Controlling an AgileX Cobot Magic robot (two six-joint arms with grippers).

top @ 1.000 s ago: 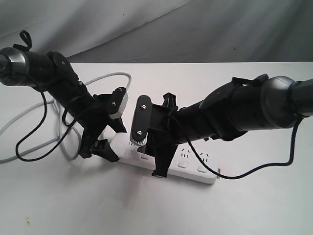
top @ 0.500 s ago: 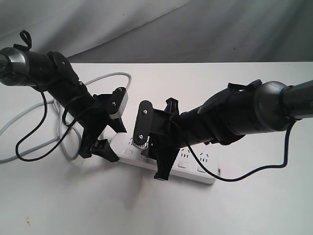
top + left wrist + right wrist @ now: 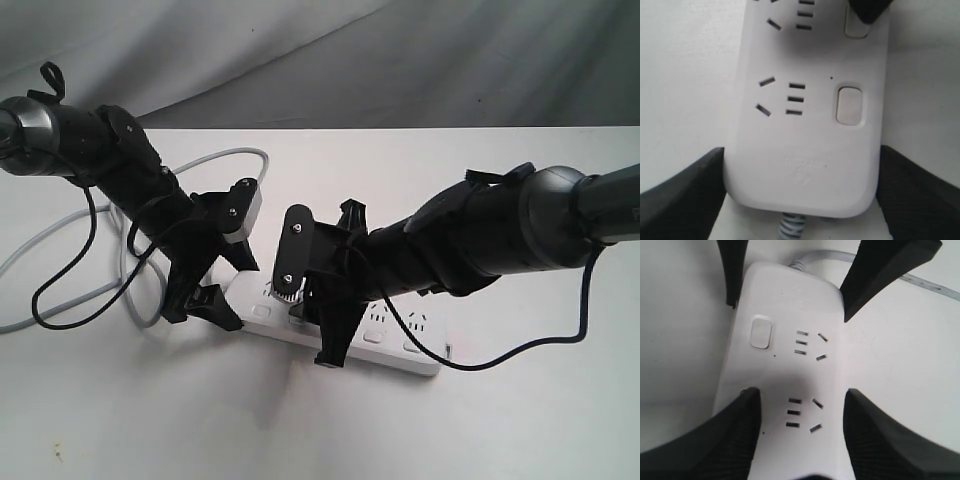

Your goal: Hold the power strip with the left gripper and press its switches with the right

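Observation:
The white power strip lies on the white table, its grey cord looping away to the left. My left gripper is shut on its cord end; in the left wrist view both black fingers press the sides of the power strip. My right gripper hovers open over the strip, jaws spread across its width. One of its fingertips rests on the second switch. The first switch is uncovered. In the right wrist view the right gripper straddles the second outlet.
Thin black cables hang from both arms and trail over the table. A grey cloth backdrop rises behind the table's far edge. Bare white tabletop lies in front of the strip.
The right arm has dropped a little and shifted slightly right along the strip over the last second. The left gripper and the strip have not moved.

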